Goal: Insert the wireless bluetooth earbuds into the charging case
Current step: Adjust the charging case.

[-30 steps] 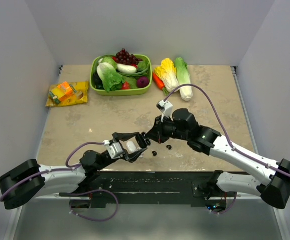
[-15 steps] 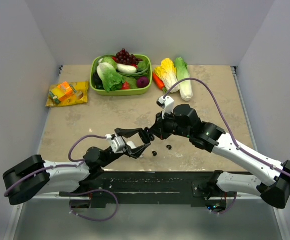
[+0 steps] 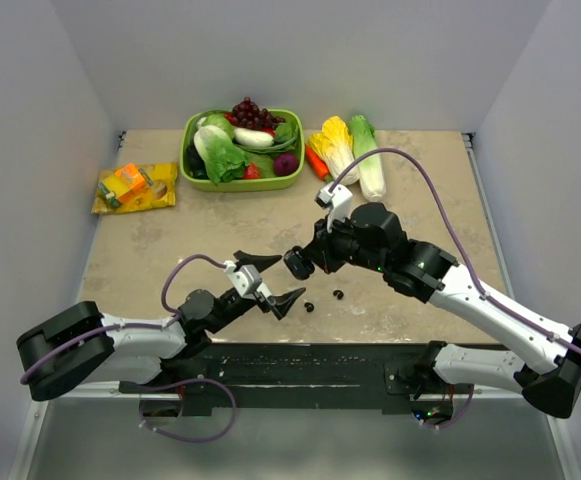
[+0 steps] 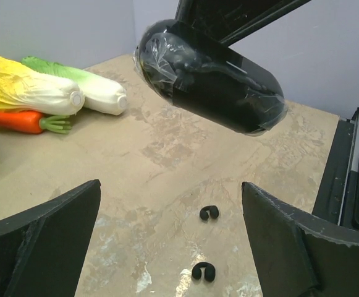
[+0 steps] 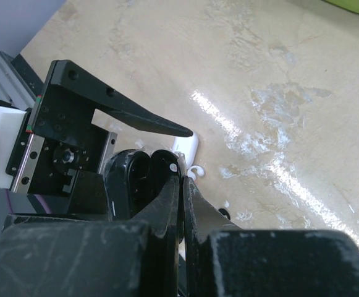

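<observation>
My right gripper is shut on the thin edge of a black charging case and holds it in the air; in the left wrist view the case hangs above the table. In the right wrist view the fingertips pinch the case, which stands open. Two black earbuds lie on the table below it, between the spread fingers of my left gripper, which is open and empty. A white earbud lies beside a white case under the left finger.
A green bowl of vegetables stands at the back. Two cabbages and a carrot lie to its right, a yellow snack packet to its left. The black rail marks the table's near edge.
My left gripper has opened wide and risen a little. The right gripper has lifted the black case slightly up and to the right.
</observation>
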{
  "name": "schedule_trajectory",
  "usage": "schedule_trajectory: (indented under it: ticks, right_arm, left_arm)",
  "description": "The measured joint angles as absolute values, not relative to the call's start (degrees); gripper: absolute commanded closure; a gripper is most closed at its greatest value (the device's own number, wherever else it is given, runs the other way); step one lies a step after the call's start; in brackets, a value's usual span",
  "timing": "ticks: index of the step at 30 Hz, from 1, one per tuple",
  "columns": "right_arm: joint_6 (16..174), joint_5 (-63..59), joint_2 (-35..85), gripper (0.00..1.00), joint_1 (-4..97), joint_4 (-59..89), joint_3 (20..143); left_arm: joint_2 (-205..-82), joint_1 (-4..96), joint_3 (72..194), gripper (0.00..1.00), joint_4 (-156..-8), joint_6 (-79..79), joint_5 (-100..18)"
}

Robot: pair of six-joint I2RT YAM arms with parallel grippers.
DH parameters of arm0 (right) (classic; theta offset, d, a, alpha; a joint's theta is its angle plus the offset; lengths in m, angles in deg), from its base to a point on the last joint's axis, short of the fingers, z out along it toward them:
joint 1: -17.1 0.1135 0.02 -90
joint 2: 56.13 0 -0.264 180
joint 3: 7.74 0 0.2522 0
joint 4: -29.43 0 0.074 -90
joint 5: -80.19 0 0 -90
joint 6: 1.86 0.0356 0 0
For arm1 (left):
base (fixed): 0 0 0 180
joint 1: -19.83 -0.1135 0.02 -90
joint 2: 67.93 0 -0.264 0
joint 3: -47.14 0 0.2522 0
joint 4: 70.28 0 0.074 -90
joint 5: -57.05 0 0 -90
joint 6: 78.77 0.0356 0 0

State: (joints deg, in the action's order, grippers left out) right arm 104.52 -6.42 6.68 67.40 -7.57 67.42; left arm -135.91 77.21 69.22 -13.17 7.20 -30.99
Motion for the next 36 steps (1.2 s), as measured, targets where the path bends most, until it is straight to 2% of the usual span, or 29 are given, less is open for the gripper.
schedule_trajectory:
  ticks: [7,13,20,27,36]
  right_arm:
    - [101.5,-13.5,5.1,1.0,68.2,-8.3,67.5]
    - [93.7,-25.7,-1.6,1.0,72.7,-6.7,67.4]
    - [84.4,-35.2,-3.3,1.0,81.7,-5.3,67.4]
    - [77.4,-50.9,0.7,1.0,97.4,-7.6,67.4]
    - [73.9,-60.4,2.1,1.0,100.8,-7.4,67.4]
  left_arm:
    - [-133.3,77.2,69.1,0.0,-15.9,5.0,-29.9]
    - [-121.4,76.6,70.9,0.0,-29.3,-1.0,-29.4]
    - [-119.0,75.6,82.2,0.0,-47.3,-3.3,-39.8]
    - [-117.8,70.9,89.3,0.0,-58.0,-2.6,-51.7]
    - [-122.8,67.5,92.4,0.03,-60.3,-2.7,-60.5]
